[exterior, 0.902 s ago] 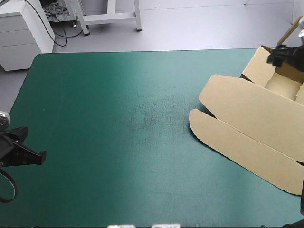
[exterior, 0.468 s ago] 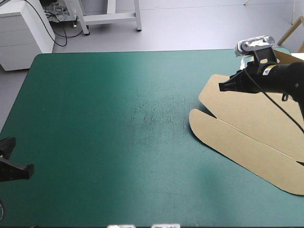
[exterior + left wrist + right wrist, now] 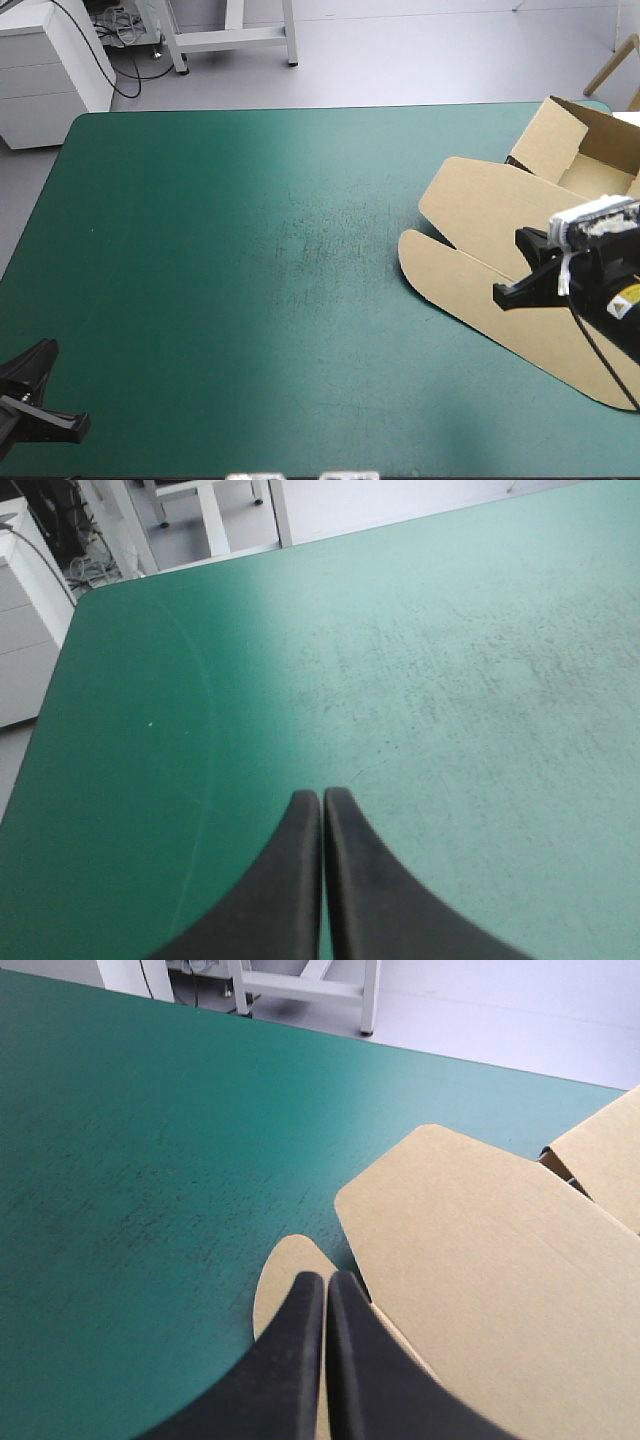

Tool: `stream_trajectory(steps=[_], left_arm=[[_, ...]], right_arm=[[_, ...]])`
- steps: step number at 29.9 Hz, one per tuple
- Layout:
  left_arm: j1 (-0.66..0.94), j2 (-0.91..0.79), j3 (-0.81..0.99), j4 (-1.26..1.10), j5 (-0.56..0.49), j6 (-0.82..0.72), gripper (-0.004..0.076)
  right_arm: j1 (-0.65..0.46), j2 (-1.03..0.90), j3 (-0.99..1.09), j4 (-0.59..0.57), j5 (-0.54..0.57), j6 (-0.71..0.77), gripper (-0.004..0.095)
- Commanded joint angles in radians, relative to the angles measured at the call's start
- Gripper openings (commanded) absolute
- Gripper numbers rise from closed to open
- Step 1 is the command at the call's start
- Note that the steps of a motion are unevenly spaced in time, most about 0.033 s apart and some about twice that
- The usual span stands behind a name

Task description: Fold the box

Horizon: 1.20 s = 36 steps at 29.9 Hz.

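Now my left gripper [image 3: 322, 805] sits closer to the near left corner of the table [image 3: 250, 200] than it did just before. Its fingers are pressed together into a single point with nothing between them, and only the bare teal-green cover [image 3: 450, 660] lies ahead. My right gripper [image 3: 503, 296] has come back from the far part of the box [image 3: 480, 215] to its nearer half, while the box itself has not shifted. The fingers on that side are also closed tight and hold nothing. In the right wrist view their tip hangs over the rounded flap [image 3: 278, 1285] at the box's inner edge, with the wide flat panel [image 3: 470, 1260] just ahead and to one side. I cannot tell whether the tip touches the board or floats just above it. The box lies along the table's right side, its lid spread flat with both rounded flaps pointing toward the middle. Farther off, at the far right corner, its tray [image 3: 548, 135] stands open with the walls raised.
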Motion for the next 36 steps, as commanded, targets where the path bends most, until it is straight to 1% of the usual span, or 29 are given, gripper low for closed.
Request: stream_trajectory(steps=[1, 4, 6, 9, 12, 16, 18, 24, 27, 31, 36], left_arm=[[-0.002, -0.045, 0.07, -0.028, -0.168, -0.011, -0.001], [-0.002, -0.096, 0.142, -0.042, -0.217, -0.011, -0.001], [-0.002, -0.121, 0.186, -0.044, -0.23, -0.011, -0.001], [-0.002, -0.161, 0.248, -0.046, -0.232, -0.011, -0.001], [-0.002, -0.207, 0.302, -0.048, -0.257, -0.011, -0.001], [-0.002, -0.277, 0.367, -0.048, -0.31, -0.011, -0.001], [-0.002, -0.29, 0.389, -0.048, -0.313, -0.011, -0.001], [-0.002, -0.288, 0.41, -0.057, -0.32, -0.008, -0.001], [-0.002, -0.288, 0.41, -0.057, -0.295, -0.008, -0.001], [-0.002, -0.288, 0.41, -0.057, -0.293, -0.008, -0.001], [-0.002, -0.288, 0.41, -0.057, -0.293, -0.008, -0.001]], right_arm=[[0.002, -0.111, 0.078, -0.006, -0.144, -0.01, -0.0008], [0.002, -0.197, 0.169, -0.007, -0.166, -0.01, -0.0008], [0.002, -0.24, 0.218, -0.007, -0.176, -0.01, -0.0009], [0.002, -0.312, 0.296, -0.005, -0.23, -0.01, -0.001], [0.002, -0.399, 0.368, -0.005, -0.284, -0.01, -0.0014], [0.002, -0.499, 0.436, -0.005, -0.296, -0.01, -0.0014], [0.002, -0.538, 0.459, -0.005, -0.297, -0.01, -0.0014], [0.002, -0.65, 0.498, -0.007, -0.286, 0.012, -0.0014], [0.002, -0.68, 0.51, -0.031, -0.256, 0.022, -0.0014], [0.002, -0.697, 0.514, -0.112, -0.167, 0.094, -0.0014], [0.002, -0.697, 0.514, -0.194, -0.15, 0.194, -0.0014]])
